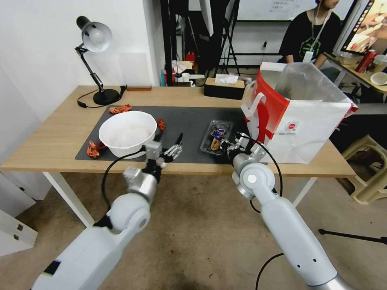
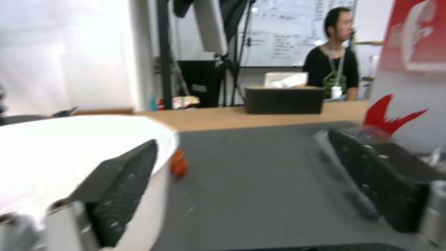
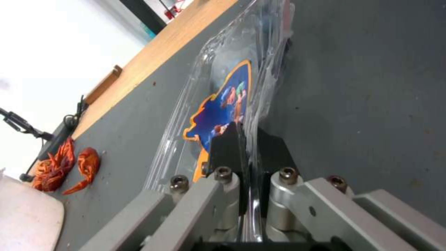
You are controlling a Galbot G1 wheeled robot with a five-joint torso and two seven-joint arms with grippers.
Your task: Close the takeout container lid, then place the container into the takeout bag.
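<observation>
Takeout container lies flat on the dark mat, between the white bowl and the takeout bag, just beside the bag's red side. Right gripper is at the container's near edge; in the right wrist view its two black fingers are pressed together on a thin clear plastic rim of the container. The blue and orange label faces up; whether the lid is fully seated cannot be told through the glare. Left gripper hovers over the mat just beside the bowl, fingers spread wide with nothing between them. Bag stands upright and open at the table's right end, foil lining showing. Orange crayfish pieces lie around the bowl; desk lamp and tissue box stand behind the mat.
</observation>
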